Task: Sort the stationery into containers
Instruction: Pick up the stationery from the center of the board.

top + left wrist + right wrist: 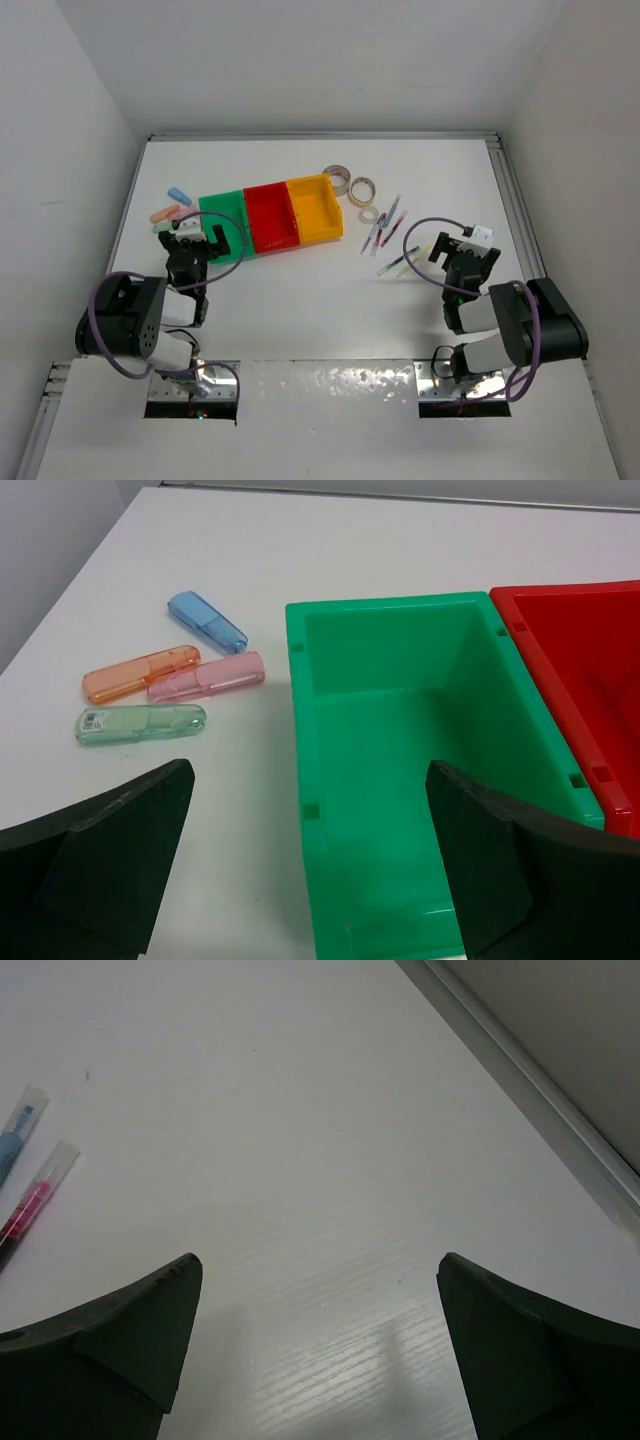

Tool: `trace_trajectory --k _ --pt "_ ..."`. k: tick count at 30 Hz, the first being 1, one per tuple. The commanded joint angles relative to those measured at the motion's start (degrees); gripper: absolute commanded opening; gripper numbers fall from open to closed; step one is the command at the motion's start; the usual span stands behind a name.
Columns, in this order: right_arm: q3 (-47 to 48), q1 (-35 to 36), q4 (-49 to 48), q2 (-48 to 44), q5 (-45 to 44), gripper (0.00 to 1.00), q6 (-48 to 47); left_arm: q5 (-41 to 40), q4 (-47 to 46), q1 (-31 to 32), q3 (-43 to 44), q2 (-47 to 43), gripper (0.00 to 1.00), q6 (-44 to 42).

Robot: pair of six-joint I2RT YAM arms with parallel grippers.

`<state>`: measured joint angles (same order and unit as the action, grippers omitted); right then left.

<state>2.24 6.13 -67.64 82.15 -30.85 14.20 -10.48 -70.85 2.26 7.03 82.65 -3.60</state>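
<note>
Three joined bins stand in a row: green, red, yellow. In the left wrist view the green bin and red bin look empty. Blue, orange, pink and pale green highlighters lie left of the green bin. Tan tape rings and several pens lie right of the yellow bin. My left gripper is open and empty, straddling the green bin's near left wall. My right gripper is open and empty over bare table, right of the pens.
Two pen tips, blue and pink, show at the left edge of the right wrist view. A metal rail borders the table on the right. White walls enclose the table on the left, back and right.
</note>
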Motion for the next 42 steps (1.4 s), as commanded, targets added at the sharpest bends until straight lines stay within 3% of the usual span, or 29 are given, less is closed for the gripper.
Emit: trace_trajectory --k 1,4,6,7,9,10,11,13,16,18,20,21,22,23,25,27,28,29,30,34,35,37,38,39,40,41,42 --pt "-4.26 0.20 -2.67 -0.85 0.18 0.99 1.01 0.55 -2.63 -0.06 0.62 0.05 1.00 0.08" --pt "-4.44 0.46 0.03 -3.82 2.69 0.99 -1.79 0.55 -2.72 -0.06 0.62 0.05 1.00 0.08" --pt "-0.25 2.21 8.88 -11.72 3.60 0.99 -3.73 1.42 -3.50 -0.06 0.62 -0.12 1.00 0.08" --pt "1.87 3.09 19.02 -14.79 5.26 0.99 -4.61 2.47 4.93 -0.06 3.32 -2.56 1.00 -1.05" --pt "7.93 3.10 27.61 -23.15 9.82 0.99 -5.84 2.82 23.55 -1.02 10.16 -11.41 1.00 -2.27" --pt "10.57 3.10 34.69 -25.35 11.93 0.99 -8.54 4.84 31.83 -1.38 18.64 -12.59 1.00 -3.60" --pt "15.64 3.10 38.07 -28.42 14.39 0.99 -9.35 8.51 46.36 -1.73 22.90 -13.47 1.00 -4.39" --pt "21.11 3.10 46.40 -29.67 14.50 0.99 -10.76 8.46 58.83 -4.09 30.89 -16.02 1.00 0.32" --pt "31.83 3.19 54.44 -28.46 12.84 0.99 -13.23 9.60 64.33 -5.60 35.93 -22.95 1.00 2.28" --pt "40.36 3.01 58.21 -26.44 8.46 0.99 -9.03 11.96 68.02 -5.51 38.40 -27.34 1.00 -2.43" --pt "49.47 1.78 69.60 -21.87 16.82 0.32 -6.91 12.68 69.88 -5.52 41.74 -28.42 1.00 -6.32" --pt "52.14 1.69 71.92 -17.85 18.70 0.09 -5.60 11.98 70.67 -5.60 45.93 -27.47 1.00 -6.60" --pt "54.86 1.95 74.21 -15.81 20.11 0.00 -4.02 11.10 78.77 -5.69 48.67 -25.89 1.00 -6.51" --pt "59.59 2.13 76.32 -13.62 21.26 0.04 -2.70 9.27 82.85 -5.78 52.35 -20.92 1.00 -6.25" --pt "64.70 3.36 81.42 -7.66 20.92 0.41 0.12 10.12 98.08 -7.53 63.95 -14.57 1.00 -6.25" --pt "66.66 4.76 83.54 -4.56 19.26 0.47 2.32 12.32 106.14 -12.35 73.63 -5.34 1.00 -4.76" --pt "67.19 5.29 83.63 -2.28 19.34 0.48 2.94 13.81 111.23 -14.54 75.66 -3.05 0.95 -4.41" --pt "67.54 5.90 83.11 -1.56 19.69 0.47 3.38 15.91 112.50 -19.00 78.55 0.89 0.81 -5.01" --pt "67.20 7.04 82.41 -1.03 19.95 0.46 3.56 18.97 113.47 -21.05 79.80 2.50 0.76 -5.80" --pt "61.94 9.60 76.88 -0.15 21.61 0.54 3.82 28.21 123.90 -25.81 96.46 17.24 0.75 -13.51" --pt "61.14 9.78 75.47 0.20 22.14 0.57 4.08 27.71 126.98 -25.73 107.82 26.42 0.76 -16.94" --pt "60.60 10.04 75.28 1.17 23.46 0.57 5.05 22.82 135.07 -25.90 119.65 35.60 0.74 -14.00" --pt "60.78 10.22 76.15 2.22 24.08 0.56 5.66 23.74 137.97 -26.43 130.85 44.00 0.71 -11.72" --pt "61.13 10.74 76.94 2.92 24.34 0.54 5.93 25.32 141.56 -26.78 134.96 47.22 0.69 -11.09" --pt "61.74 11.09 77.47 3.54 24.09 0.53 6.02 26.29 139.95 -26.52 134.66 48.56 0.69 -10.13" --pt "61.83 11.44 78.61 4.68 23.39 0.53 6.63 24.39 137.23 -25.65 127.34 47.18 0.68 -8.03" --pt "61.74 11.97 78.62 5.12 23.03 0.53 7.07 22.11 128.77 -25.21 122.05 45.34 0.70 -6.53"
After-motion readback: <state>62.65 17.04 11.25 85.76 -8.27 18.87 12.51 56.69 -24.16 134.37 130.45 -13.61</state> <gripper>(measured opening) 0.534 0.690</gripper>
